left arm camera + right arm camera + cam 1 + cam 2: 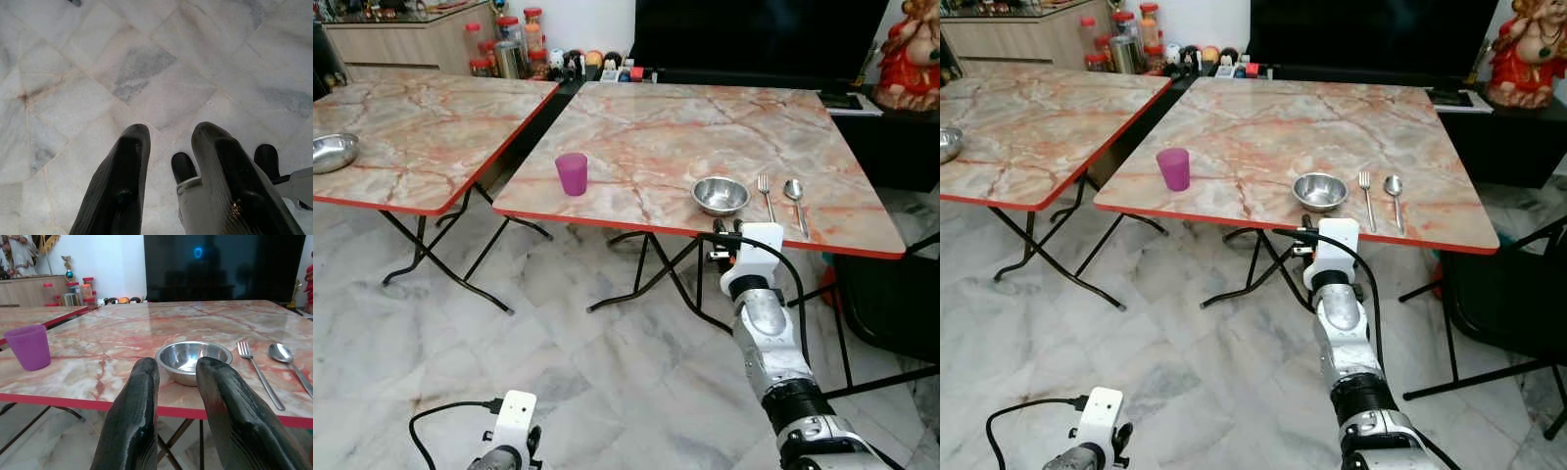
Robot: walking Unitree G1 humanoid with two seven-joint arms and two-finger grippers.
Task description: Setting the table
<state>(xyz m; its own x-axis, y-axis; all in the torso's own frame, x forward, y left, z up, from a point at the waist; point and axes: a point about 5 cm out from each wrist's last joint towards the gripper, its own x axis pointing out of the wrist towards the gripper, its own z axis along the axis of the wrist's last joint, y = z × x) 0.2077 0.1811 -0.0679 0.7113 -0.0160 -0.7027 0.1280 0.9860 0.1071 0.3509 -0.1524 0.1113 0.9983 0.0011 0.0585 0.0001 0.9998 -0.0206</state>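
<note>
Here, steel bowl (pixel 193 361) on the table (pixel 636 147) edge just beyond right pincer (pixel 177 382), fingers parted, holding nothing.

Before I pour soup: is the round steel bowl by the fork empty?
Empty. The round steel bowl stands upright, its shiny inside bare, beside the fork.

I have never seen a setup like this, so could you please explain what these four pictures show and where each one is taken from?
This is a walking humanoid robot. Two pictures come from cameras in its head, looking down; two come from its wrists, looking along each hand's black fingers. The right hand is raised at the near edge of the marble table, open and holding nothing. The left hand hangs low over the floor, open too. On the table lie a purple cup, a steel bowl, a fork and a spoon. Another bowl sits on the neighbouring table.
</note>
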